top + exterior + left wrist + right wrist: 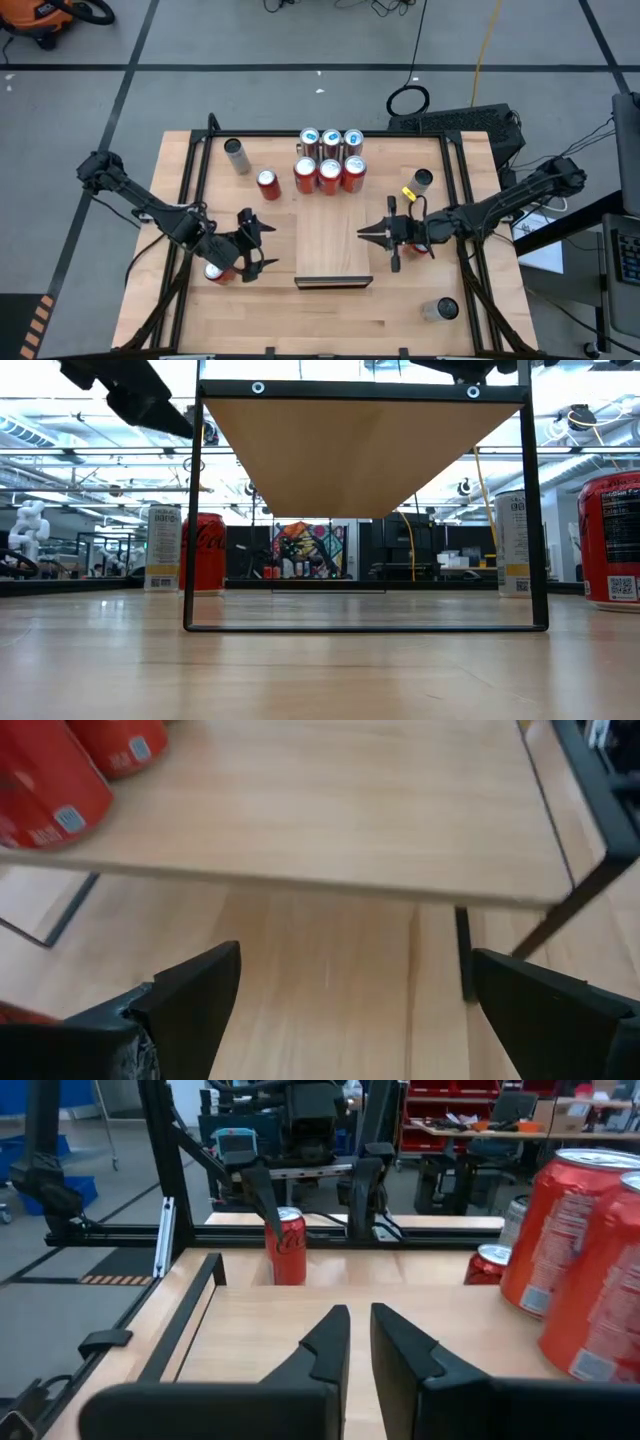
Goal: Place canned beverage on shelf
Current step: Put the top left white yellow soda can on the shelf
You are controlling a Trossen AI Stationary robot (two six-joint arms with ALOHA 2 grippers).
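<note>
From above, the shelf [334,240] is a long pale wood panel in the middle of the table [400,320], its dark short edge toward six o'clock. At its twelve o'clock end stand six cans in two rows: three silver-topped cans [331,141] behind and three red cans [329,174] in front. The near stretch of the panel is bare.

At the shelf's nine o'clock side the left pincer [262,246] hovers with its fingers spread wide, holding nothing; a red can [216,272] stands on the table just under that arm. In the right wrist view this can [287,1246] carries white script lettering, too small to read fully. At three o'clock the right pincer [366,234] sits at the shelf's edge, its fingers pressed together and empty.

Loose on the table are a red can [268,184] and a grey can [236,156] toward eleven o'clock, a dark-topped can [420,182] toward two o'clock and a grey can [441,310] toward five o'clock.

In the low view a red can [204,552] shows white Coca-Cola script, beside a pale can [164,548] with small print I cannot read.
</note>
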